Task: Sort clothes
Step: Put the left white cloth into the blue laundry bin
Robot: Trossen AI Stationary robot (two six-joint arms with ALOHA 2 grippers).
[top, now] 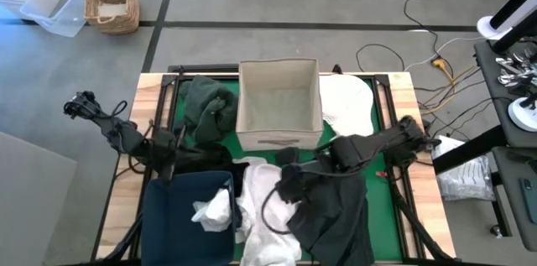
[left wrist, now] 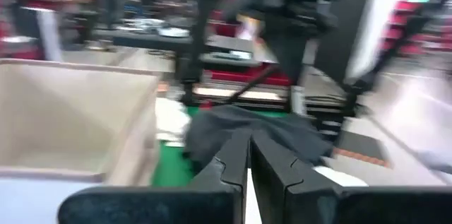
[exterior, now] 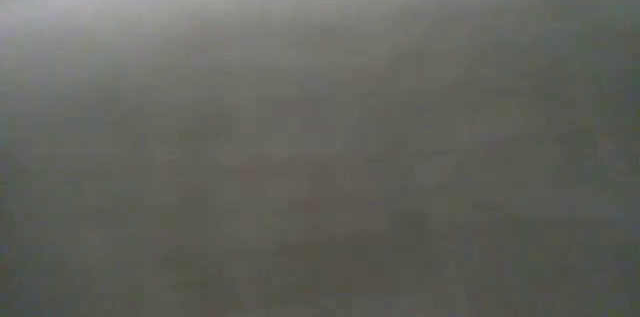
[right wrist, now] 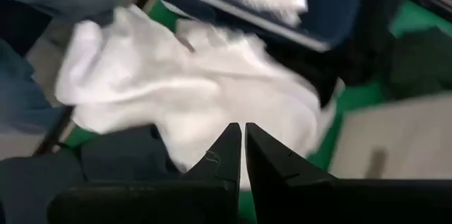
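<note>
In the high view, a dark green garment (top: 208, 108) lies left of the beige box (top: 278, 102) and a white one (top: 348, 102) lies right of it. Another white garment (top: 264, 211) and a charcoal one (top: 336, 211) lie heaped at the near edge. White cloth (top: 214, 210) lies inside the navy bin (top: 180, 216). My right gripper (top: 287, 184) (right wrist: 244, 133) is shut with nothing between its fingers, over the near white garment (right wrist: 212, 90). My left gripper (top: 186, 150) (left wrist: 248, 146) is shut beside the box and points toward the charcoal garment (left wrist: 247, 128).
The low view shows only a grey blur, with something right in front of the lens. The green mat (top: 382, 190) shows between the garments. A wicker basket (top: 111, 2) and a clear tub (top: 52, 7) stand on the floor beyond the table's far left corner.
</note>
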